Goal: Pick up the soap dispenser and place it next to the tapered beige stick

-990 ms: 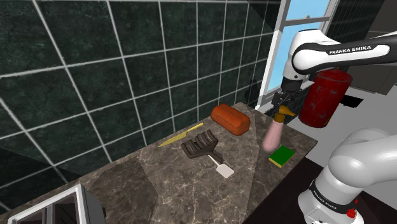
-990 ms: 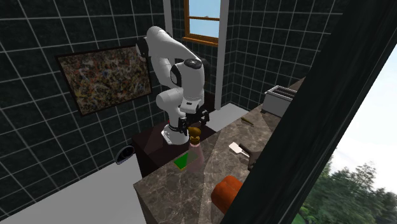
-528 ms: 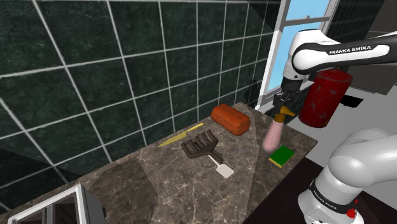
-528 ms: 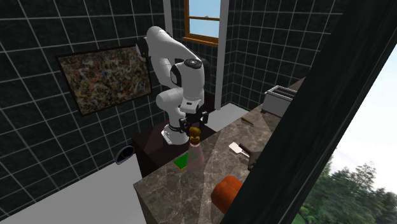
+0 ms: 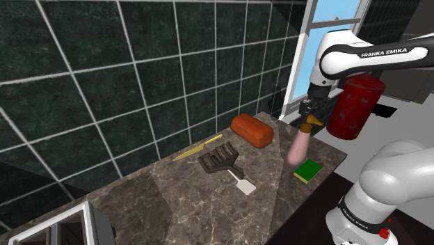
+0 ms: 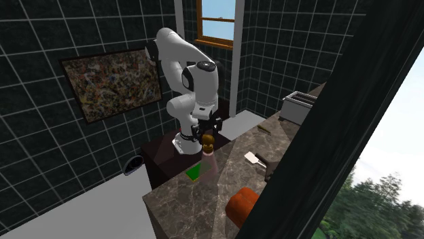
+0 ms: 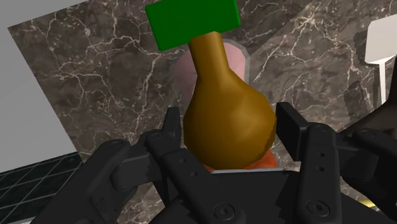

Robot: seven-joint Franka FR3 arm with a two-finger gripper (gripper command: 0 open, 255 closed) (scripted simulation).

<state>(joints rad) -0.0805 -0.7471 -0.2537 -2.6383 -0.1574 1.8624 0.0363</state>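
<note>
Fingers [image 7: 170, 130] now closed in, hugging brown top of soap dispenser [image 7: 229, 118]. It stands on table [image 5: 181, 202], not lifted. Grab looks done; lift next, toward thin stick [image 5: 198, 147].

Dark tiled walls [image 5: 104, 69] rise behind the marble worktop [image 5: 181, 202]. A bright window [image 5: 334, 17] stands past its end, and a painting [image 6: 112, 81] hangs across the grey floor [image 6: 81, 210].

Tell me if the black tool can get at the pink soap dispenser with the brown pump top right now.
Probably yes: the tool hangs right over the pink soap dispenser, its brown pump top at the tool's tip, nothing between.
</note>
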